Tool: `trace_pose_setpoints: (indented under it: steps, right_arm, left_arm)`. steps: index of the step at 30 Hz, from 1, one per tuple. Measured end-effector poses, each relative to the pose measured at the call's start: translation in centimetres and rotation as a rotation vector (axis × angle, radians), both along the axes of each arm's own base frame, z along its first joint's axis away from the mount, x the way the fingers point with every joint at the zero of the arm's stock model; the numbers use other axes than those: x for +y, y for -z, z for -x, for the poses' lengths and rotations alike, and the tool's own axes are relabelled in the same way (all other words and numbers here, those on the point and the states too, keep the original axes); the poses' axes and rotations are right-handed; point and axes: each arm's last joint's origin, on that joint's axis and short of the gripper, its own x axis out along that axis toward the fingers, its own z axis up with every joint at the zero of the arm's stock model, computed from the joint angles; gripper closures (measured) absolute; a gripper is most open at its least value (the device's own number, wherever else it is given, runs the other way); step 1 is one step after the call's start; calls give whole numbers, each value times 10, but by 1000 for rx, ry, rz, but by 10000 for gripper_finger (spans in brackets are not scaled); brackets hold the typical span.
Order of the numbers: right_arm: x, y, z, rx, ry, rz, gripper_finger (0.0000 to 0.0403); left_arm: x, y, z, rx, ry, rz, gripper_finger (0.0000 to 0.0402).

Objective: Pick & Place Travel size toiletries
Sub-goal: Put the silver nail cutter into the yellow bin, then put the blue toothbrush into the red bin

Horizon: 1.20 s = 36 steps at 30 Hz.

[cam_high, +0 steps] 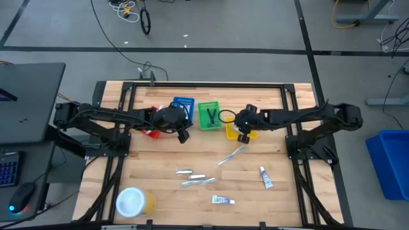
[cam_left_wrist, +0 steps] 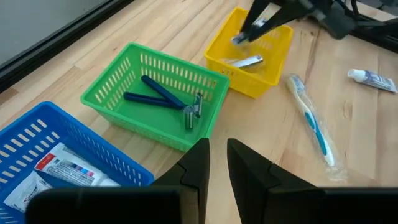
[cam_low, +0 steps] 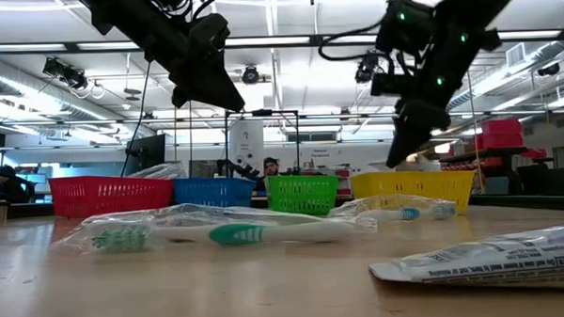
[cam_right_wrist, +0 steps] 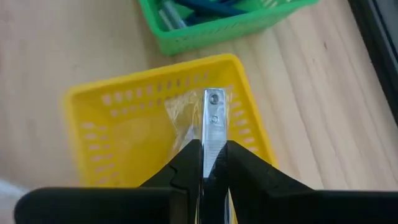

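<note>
My right gripper [cam_right_wrist: 213, 152] hangs over the yellow bin [cam_high: 231, 132], shut on a slim silvery piece. A second silvery piece [cam_left_wrist: 245, 62] lies on that bin's floor. Dark blue sticks [cam_left_wrist: 158, 93] lie in the green bin [cam_high: 209, 115], and a white tube [cam_left_wrist: 65, 165] lies in the blue bin [cam_high: 183, 105]. On the bare wood lie a wrapped toothbrush [cam_high: 231, 155], silvery tubes [cam_high: 190, 174], another toothbrush [cam_high: 198, 183] and two white tubes [cam_high: 265, 177] [cam_high: 222, 200]. My left gripper [cam_left_wrist: 216, 162] hovers near the blue bin with a narrow gap, holding nothing. My right gripper pinches the silvery piece between its two fingers [cam_right_wrist: 186, 155], with the fingers lying along its length. The free end [cam_right_wrist: 214, 99], with its small round rivet, sticks out past the fingertips. The piece is lifted clear above the yellow bin, and crinkled clear wrap [cam_right_wrist: 180, 121] lies in the bin below it.
Red [cam_low: 109, 195], blue, green and yellow bins stand in a row near the table's far edge. A big white-lidded yellow jar [cam_high: 134, 202] lies at the near left corner. Bare wood shows between the bins and the loose items.
</note>
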Motion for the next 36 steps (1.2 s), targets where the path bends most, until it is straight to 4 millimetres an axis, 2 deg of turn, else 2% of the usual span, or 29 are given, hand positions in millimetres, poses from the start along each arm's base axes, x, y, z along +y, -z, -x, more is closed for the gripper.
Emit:
trace_pose_setpoints:
  steps: [5,11,19,23,26,30,33,36]
  right_arm:
    - [-6,19,9,-23,-42,-31,321]
    - [-6,30,16,10,-55,-55,301]
    - [-6,28,13,-22,-74,-49,244]
    - [-4,14,3,-69,-91,-38,213]
    - [2,0,-8,-124,-146,-57,196]
    - [21,-13,-20,-242,-315,-174,183]
    - [41,-13,-25,-272,-438,-218,185]
    - [60,-2,-28,-216,-531,-217,193]
  left_arm:
    - [0,-1,0,-8,0,-1,339]
    - [0,-1,0,-9,0,-1,339]
    - [0,-1,-1,-15,0,-1,339]
    - [0,-1,-1,-15,0,-1,339]
    - [0,-1,-1,-15,0,-1,339]
    - [0,-1,-1,-15,-1,-1,339]
    - [0,-1,-1,-15,0,-2,339]
    - [0,-1,-1,-17,0,-2,339]
